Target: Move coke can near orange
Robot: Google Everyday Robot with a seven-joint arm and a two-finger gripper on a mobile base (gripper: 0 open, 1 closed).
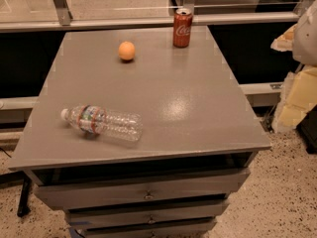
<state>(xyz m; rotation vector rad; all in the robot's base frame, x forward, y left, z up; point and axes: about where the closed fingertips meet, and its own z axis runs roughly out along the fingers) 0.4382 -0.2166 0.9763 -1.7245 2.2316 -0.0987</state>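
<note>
The coke can is red with white script and a silver top. It stands upright at the far edge of the grey cabinet top, right of centre. The orange is small and round and lies on the top to the can's left and a little nearer, about a can's height away. My gripper shows as pale white and yellowish shapes at the right edge of the view. It is beside the cabinet and off its top, well right of the can, and touches nothing on the top.
A clear plastic water bottle with a red-banded label lies on its side at the front left of the top. Drawers sit below the front edge. A metal rail and glass run behind the cabinet. Speckled floor lies to the right.
</note>
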